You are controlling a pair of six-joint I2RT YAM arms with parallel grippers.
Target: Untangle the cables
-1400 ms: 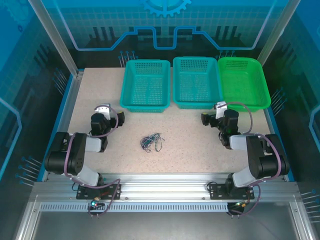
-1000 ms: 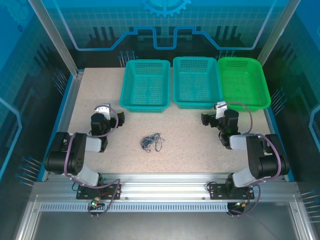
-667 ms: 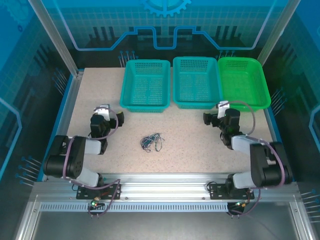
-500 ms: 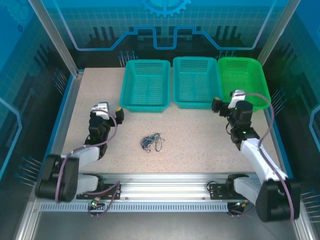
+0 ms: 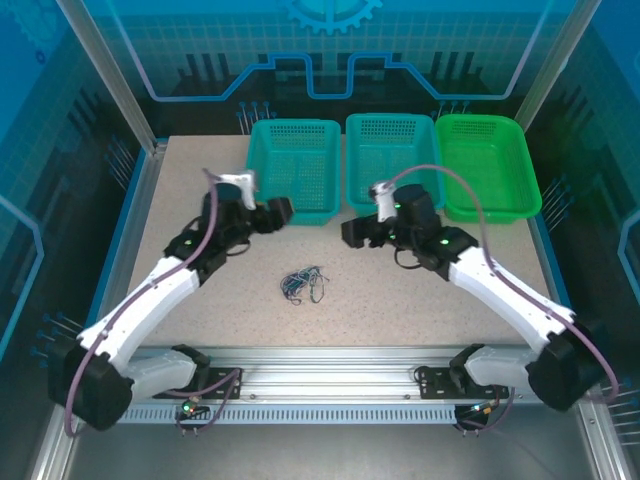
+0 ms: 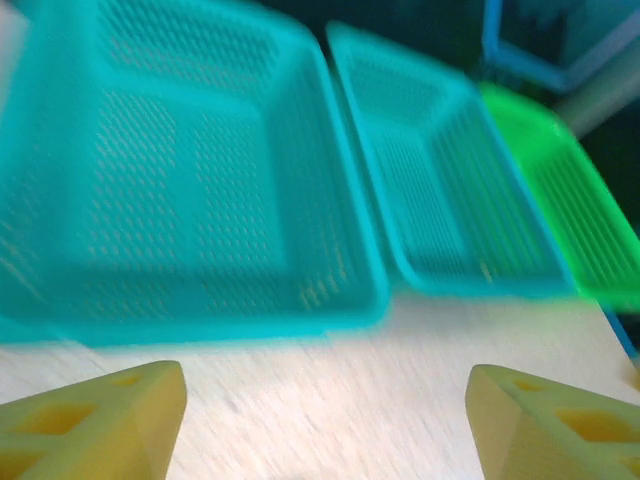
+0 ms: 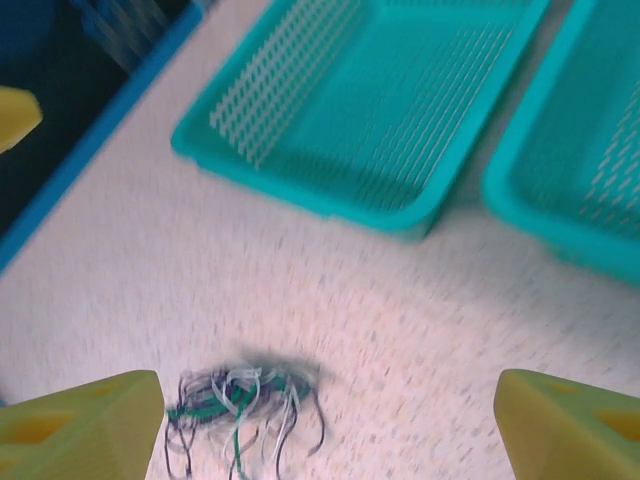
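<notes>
The cables (image 5: 303, 285) lie in one small tangled clump of thin curly loops on the speckled table, a little left of centre and below the middle of the top view. In the right wrist view the cables (image 7: 245, 405) sit at lower left, pale, green and dark strands intertwined and slightly blurred.

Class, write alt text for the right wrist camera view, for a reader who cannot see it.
A small tangle of thin cables lies on the speckled table, seen between the yellow fingertips of the open right gripper. Beyond it, slightly blurred, stand a teal basket and part of a second teal basket.
</notes>
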